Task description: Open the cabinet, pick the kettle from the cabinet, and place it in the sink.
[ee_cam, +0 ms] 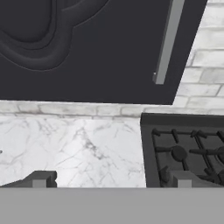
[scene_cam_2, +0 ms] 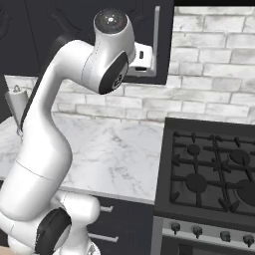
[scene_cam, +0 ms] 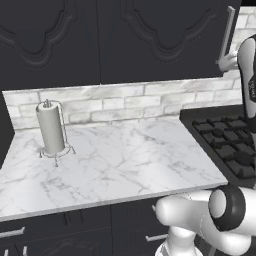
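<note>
The cabinet (scene_cam: 160, 40) is a tall black wall unit, its door with the curved raised panel shut. Its long silver bar handle (scene_cam: 228, 30) runs down the door's right edge, also seen in the right base view (scene_cam_2: 157, 37) and the hand view (ee_cam: 168, 41). My gripper (scene_cam: 226, 62) (scene_cam_2: 143, 62) is raised in front of the door's lower right corner, just below and left of the handle, touching nothing. In the hand view its fingertips (ee_cam: 42, 179) stand wide apart, so the gripper (ee_cam: 111, 181) is open and empty. The kettle is hidden. The sink is out of view.
A paper towel roll on a wire stand (scene_cam: 51, 127) sits at the back left of the white marble counter (scene_cam: 125, 160). A black gas stove (scene_cam_2: 209, 169) adjoins the counter on the right. Black base drawers (scene_cam: 75, 225) run below.
</note>
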### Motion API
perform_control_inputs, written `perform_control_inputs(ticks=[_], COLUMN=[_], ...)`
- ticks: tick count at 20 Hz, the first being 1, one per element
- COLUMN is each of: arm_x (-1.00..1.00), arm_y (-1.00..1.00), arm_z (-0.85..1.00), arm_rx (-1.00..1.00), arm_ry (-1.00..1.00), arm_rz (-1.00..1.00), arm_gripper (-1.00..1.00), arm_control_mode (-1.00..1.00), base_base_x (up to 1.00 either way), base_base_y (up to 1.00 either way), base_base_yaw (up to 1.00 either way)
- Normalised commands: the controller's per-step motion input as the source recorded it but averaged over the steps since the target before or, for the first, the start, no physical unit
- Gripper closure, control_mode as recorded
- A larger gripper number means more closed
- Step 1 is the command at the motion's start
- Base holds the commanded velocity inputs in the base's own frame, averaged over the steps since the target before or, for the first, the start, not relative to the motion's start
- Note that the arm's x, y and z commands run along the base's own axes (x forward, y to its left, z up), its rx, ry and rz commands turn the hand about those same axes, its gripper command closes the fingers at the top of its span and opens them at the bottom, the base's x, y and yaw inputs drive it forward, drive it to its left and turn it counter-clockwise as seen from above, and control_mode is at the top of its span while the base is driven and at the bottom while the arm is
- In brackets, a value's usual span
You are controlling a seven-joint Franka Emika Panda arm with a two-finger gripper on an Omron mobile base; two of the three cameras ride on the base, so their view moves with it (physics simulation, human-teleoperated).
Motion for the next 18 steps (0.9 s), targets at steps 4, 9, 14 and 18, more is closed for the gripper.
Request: perform_control_inputs(ticks=[4,9,14,18], arm_x=[0.27,0.28,0.28,0.25], arm_y=[-0.10,-0.03,-0.02,-0.14], arm_z=[0.12,0.12,0.09,0.01], arm_rx=[0.00,0.00,0.00,0.00], arm_ry=[0.03,0.03,0.00,-0.01], arm_rz=[0.00,0.00,0.00,0.00], arm_gripper=[-1.00,-1.00,-1.00,-1.00], arm_control_mode=[-1.00,-1.00,-1.00,-1.00], base_base_x=[0.00,0.00,0.00,0.00], base_base_y=[0.00,0.00,0.00,0.00], base_base_yaw=[0.00,0.00,0.00,0.00])
